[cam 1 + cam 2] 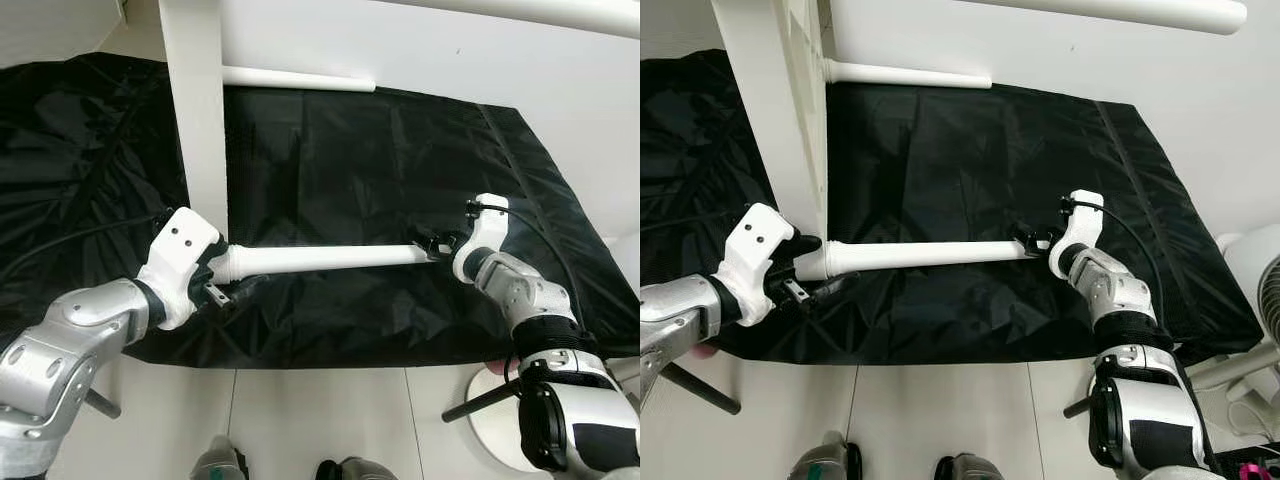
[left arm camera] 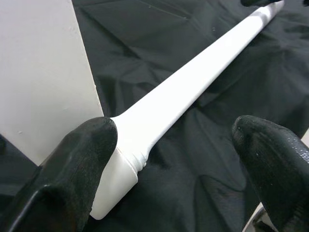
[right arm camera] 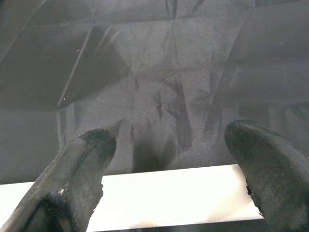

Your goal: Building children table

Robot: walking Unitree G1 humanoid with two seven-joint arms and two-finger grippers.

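The left gripper [image 2: 174,159], fingers spread wide, sits at the thick end of the white table leg [image 1: 330,258] at mid-left; the right gripper [image 1: 437,243], also open, meets its thin tip. The leg lies horizontal across mid-frame, thick end against the upright white tabletop [image 1: 195,110]. Leg-fitting seems underway; next probably calls for aligning it.

White table leg [image 1: 330,258] over black sheet [image 1: 350,170], left gripper [image 1: 222,283] and right gripper [image 1: 436,244] at its ends
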